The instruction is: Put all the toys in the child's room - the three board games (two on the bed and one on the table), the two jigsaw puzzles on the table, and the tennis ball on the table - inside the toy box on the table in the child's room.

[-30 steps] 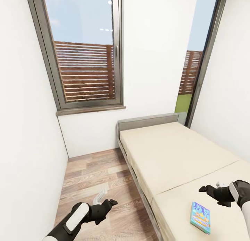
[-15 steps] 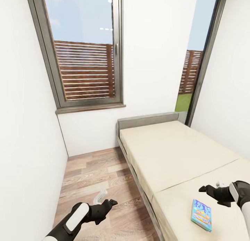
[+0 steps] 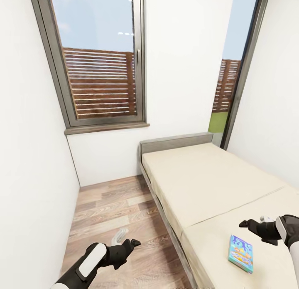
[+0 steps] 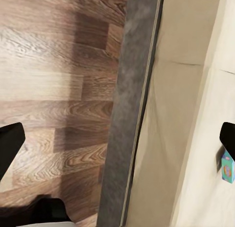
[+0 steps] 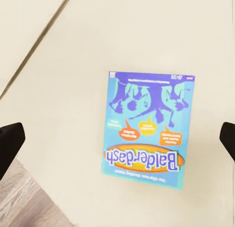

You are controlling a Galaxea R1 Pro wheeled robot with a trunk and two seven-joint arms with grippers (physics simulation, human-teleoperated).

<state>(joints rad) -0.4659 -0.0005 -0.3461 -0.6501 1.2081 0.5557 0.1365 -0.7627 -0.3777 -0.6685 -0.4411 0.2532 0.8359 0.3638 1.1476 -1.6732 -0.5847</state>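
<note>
From the head camera I look into a narrow white-walled room, where my left gripper point(image 3: 132, 242) hangs low over the wood-plank floor point(image 3: 112, 214) just beside the bed's dark grey frame point(image 3: 166, 226), its fingers spread wide and holding nothing. Behind it, a grey-framed window point(image 3: 99, 60) shows a slatted wooden fence under blue sky. To the right, the bed point(image 3: 207, 185) runs back to the far wall, its beige mattress split by a seam. One of the board games, a blue box point(image 3: 240, 253), lies flat on the near part of the mattress; my right wrist camera reads "Balderdash" on its lid point(image 5: 147, 136). My right gripper point(image 3: 246, 223) hovers above the box, clear of it, with its fingers wide apart and empty. At the far right, a tall glazed panel point(image 3: 232, 72) shows grass and more fence.
</note>
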